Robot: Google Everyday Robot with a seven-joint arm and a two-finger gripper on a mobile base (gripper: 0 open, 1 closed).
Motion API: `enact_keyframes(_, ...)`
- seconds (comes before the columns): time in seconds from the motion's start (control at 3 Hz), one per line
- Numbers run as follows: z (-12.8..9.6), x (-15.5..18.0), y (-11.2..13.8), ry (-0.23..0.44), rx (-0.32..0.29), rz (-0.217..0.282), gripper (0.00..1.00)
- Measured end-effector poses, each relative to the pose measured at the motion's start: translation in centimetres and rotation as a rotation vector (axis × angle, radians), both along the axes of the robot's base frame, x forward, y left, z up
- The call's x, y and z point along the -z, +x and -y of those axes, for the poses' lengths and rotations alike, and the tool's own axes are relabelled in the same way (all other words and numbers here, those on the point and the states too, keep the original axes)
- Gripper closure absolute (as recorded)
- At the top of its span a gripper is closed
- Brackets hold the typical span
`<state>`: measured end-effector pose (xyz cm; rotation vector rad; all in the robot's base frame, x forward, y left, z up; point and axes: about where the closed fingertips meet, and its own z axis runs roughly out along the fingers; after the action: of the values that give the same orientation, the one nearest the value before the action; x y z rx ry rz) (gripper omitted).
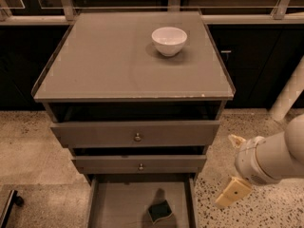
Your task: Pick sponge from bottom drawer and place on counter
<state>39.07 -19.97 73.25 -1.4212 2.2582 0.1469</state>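
The dark green sponge (160,211) lies on the floor of the open bottom drawer (121,203), toward its right side, with a pale edge showing. My gripper (234,167) hangs to the right of the cabinet, level with the two upper drawers, above and to the right of the sponge. Its two pale fingers (232,192) are spread wide apart and hold nothing. The grey counter (109,61) tops the cabinet.
A white bowl (169,40) stands on the counter near its back right. Two wider drawers with metal knobs (137,137) sit above the bottom drawer, partly pulled out. Speckled stone floor (28,146) surrounds the cabinet. Dark cabinets and a rail run behind.
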Motion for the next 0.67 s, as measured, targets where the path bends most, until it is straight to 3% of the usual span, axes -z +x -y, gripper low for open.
enact_keyframes(0.33, 0.1, 4.3, -2.3, 0.078, 0.075, -0.041, 0.0)
enact_keyframes(0.67, 0.0, 10.2, -4.7, 0.176, 0.14, -0.051, 0.0)
